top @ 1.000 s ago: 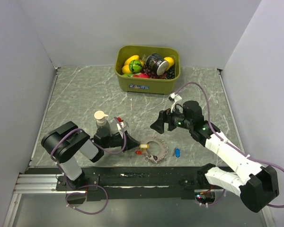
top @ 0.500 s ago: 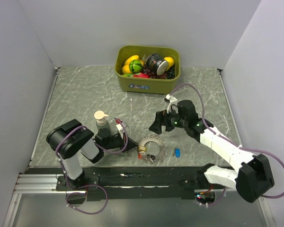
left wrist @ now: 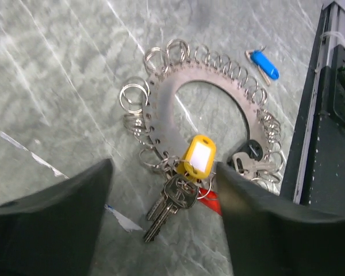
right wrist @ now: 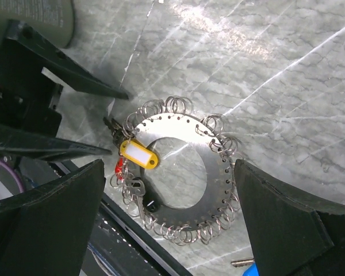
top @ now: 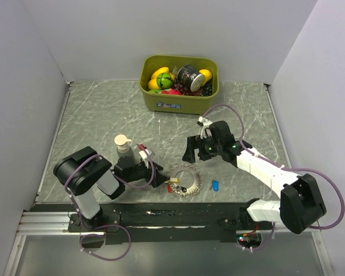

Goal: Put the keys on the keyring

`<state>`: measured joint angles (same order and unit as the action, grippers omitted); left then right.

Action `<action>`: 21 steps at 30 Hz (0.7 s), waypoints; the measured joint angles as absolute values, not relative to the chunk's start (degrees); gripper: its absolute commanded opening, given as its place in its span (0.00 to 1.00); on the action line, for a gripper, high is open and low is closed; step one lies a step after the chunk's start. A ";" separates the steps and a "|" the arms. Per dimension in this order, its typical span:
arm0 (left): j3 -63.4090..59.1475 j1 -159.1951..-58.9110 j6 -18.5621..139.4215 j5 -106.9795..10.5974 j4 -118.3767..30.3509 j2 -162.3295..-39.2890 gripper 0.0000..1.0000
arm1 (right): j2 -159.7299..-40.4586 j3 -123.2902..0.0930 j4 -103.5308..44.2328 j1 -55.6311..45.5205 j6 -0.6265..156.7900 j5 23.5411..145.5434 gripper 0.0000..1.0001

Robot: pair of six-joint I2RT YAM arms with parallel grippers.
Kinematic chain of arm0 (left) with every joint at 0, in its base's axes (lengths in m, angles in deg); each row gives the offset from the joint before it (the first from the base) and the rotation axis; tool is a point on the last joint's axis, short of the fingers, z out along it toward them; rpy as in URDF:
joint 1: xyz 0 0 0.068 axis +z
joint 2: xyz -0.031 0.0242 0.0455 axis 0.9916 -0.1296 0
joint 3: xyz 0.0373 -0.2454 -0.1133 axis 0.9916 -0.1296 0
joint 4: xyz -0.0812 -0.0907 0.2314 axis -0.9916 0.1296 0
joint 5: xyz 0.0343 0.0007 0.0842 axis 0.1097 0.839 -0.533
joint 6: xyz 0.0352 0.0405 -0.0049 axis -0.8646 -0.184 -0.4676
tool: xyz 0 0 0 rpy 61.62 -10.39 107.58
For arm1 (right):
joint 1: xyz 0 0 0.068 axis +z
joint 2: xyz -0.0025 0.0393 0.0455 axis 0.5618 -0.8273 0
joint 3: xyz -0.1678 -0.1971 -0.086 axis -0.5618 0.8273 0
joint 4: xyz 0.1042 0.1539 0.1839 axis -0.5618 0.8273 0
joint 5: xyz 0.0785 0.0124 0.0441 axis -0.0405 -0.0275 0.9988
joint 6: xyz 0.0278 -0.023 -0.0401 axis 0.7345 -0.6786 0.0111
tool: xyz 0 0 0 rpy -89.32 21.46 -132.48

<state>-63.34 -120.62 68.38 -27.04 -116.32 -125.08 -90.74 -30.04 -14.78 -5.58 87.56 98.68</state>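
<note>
Jaws of the left gripper [left wrist: 163, 167] stand parted with nothing between them, low over the grey marbled bench [top: 92, 115]. They frame the yellow-tagged key [left wrist: 198, 158] and the bare metal keys [left wrist: 169, 204] bunched under it. The red tag [left wrist: 210, 201] peeks out just beside the yellow one, mostly hidden.

These lie at the edge of the keyring [left wrist: 164, 115], a flat silvery ring plate fringed with small split rings, lying flat on the bench near its front edge. Whether the tags are hooked to it cannot be told. The blue-tagged key [left wrist: 264, 63] lies on the bench just to the right of the keyring, seemingly not touching it.

Jaws of the right gripper [right wrist: 168, 167] are spread wide and empty. It hangs above the keyring and looks down on it at a slant.

Beside the left arm stands a pump bottle [top: 123, 144]. An olive-green bin [top: 178, 100] filled with toy fruit sits at the back of the bench, well apart from the keyring.
</note>
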 measured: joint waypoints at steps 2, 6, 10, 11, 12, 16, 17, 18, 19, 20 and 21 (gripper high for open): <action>-63.67 -120.62 67.81 -27.81 -116.26 -123.55 0.96 | -90.89 -30.24 -14.45 -5.58 87.78 98.33 1.00; -63.78 -120.62 66.04 -28.97 -115.69 -117.02 0.96 | -91.92 -31.20 -13.88 -5.58 88.33 97.39 1.00; -59.21 -120.62 60.62 -30.39 -107.49 -103.22 0.96 | -93.78 -32.68 -12.70 -5.56 89.24 96.08 1.00; -57.13 -120.62 59.46 -30.96 -104.61 -100.82 0.96 | -94.15 -32.92 -12.55 -5.56 89.53 95.82 1.00; -54.27 -120.64 57.71 -31.63 -100.21 -98.24 0.96 | -94.47 -33.03 -12.51 -5.52 89.99 95.47 1.00; -43.60 -120.64 52.12 -36.94 -85.09 -91.75 0.96 | -95.68 -33.93 -11.48 -4.49 91.91 93.65 1.00; -41.37 -120.64 51.33 -38.67 -81.83 -90.85 0.96 | -95.94 -34.26 -11.39 -4.03 92.41 93.24 1.00; -39.27 -120.64 50.87 -40.35 -78.75 -90.33 0.96 | -96.29 -34.69 -11.24 -3.48 92.89 92.76 0.99; -37.35 -120.62 50.83 -42.19 -76.21 -90.02 0.96 | -96.64 -35.09 -11.20 -2.87 93.40 92.41 0.98; -35.78 -120.64 51.16 -44.07 -74.25 -89.91 0.96 | -97.03 -35.48 -11.09 -2.28 93.99 91.97 0.97; -34.49 -120.62 51.66 -45.99 -72.37 -89.85 0.96 | -97.40 -35.79 -11.09 -1.69 94.45 91.56 0.94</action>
